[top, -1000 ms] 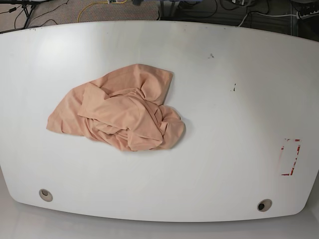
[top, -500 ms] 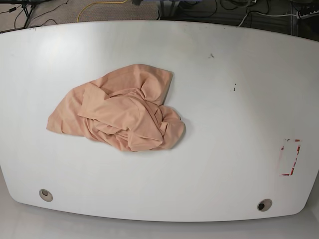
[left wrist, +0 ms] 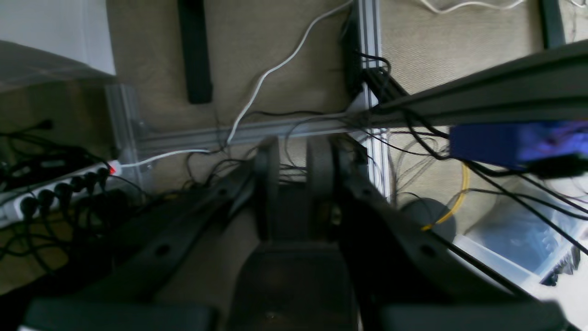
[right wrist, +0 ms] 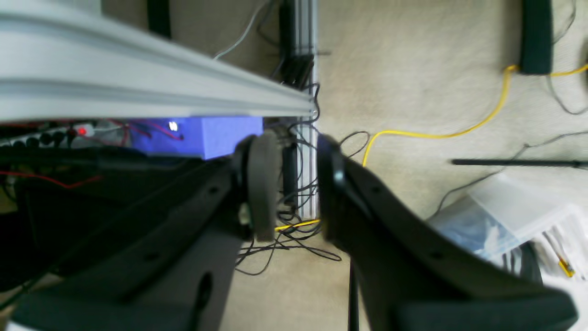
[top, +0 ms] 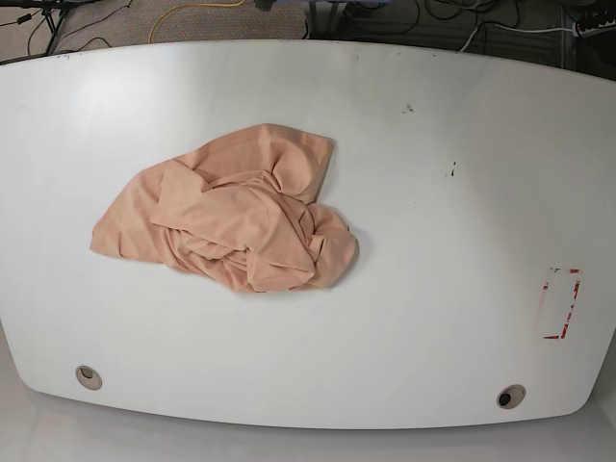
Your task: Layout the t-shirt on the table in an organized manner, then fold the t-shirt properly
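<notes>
The peach t-shirt (top: pixel 231 212) lies crumpled in a heap on the white table (top: pixel 433 289), left of centre, with no print showing. Neither arm appears in the base view. In the left wrist view my left gripper (left wrist: pixel 294 156) points down at the carpeted floor, a narrow gap between its dark fingers (left wrist: pixel 267 174) and nothing in it. The right gripper (right wrist: pixel 296 156) in the right wrist view stands the same way, its fingers (right wrist: pixel 262 174) slightly apart over cables, holding nothing.
Two round grommet holes (top: pixel 89 376) (top: pixel 510 396) sit near the table's front edge, and a red dashed rectangle (top: pixel 561 303) at the right. Below the wrists are an aluminium rail (right wrist: pixel 138 92), a blue box (right wrist: pixel 216 135), a power strip (left wrist: pixel 50 193) and loose cables.
</notes>
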You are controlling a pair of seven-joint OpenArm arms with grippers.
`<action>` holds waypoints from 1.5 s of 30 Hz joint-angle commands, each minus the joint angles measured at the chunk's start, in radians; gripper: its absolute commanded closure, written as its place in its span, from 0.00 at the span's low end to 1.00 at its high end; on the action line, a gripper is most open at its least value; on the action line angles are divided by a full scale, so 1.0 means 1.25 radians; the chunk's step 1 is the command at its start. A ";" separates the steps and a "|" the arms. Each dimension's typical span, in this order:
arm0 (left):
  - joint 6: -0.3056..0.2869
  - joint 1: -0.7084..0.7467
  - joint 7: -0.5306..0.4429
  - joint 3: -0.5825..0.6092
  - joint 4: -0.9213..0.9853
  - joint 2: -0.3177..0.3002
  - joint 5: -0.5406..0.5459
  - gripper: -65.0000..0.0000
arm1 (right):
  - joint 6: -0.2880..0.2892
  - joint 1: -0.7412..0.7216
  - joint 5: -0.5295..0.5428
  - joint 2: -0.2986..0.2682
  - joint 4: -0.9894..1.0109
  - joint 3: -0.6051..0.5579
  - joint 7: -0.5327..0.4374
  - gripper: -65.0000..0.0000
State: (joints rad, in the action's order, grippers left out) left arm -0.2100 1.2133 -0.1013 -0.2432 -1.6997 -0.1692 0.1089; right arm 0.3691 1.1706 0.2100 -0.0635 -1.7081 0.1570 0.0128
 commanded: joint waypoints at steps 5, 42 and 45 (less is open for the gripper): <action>0.008 0.070 -0.021 -0.034 -0.115 -0.035 0.089 0.85 | 0.012 0.076 0.008 0.005 -0.118 0.000 -0.015 0.79; 0.008 -0.361 0.154 -0.060 -0.240 -0.031 0.136 0.41 | 0.021 -0.349 -0.034 0.018 -0.236 0.189 0.177 0.45; 0.008 -0.388 0.157 -0.060 -0.239 -0.032 0.136 0.41 | 0.021 -0.413 -0.034 0.015 -0.236 0.189 0.214 0.44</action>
State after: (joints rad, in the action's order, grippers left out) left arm -0.2016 0.7410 0.1154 -0.3130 -1.9812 -0.2031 0.2710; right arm 0.4000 0.7177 0.1616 -0.0349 -1.9842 0.3862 0.2653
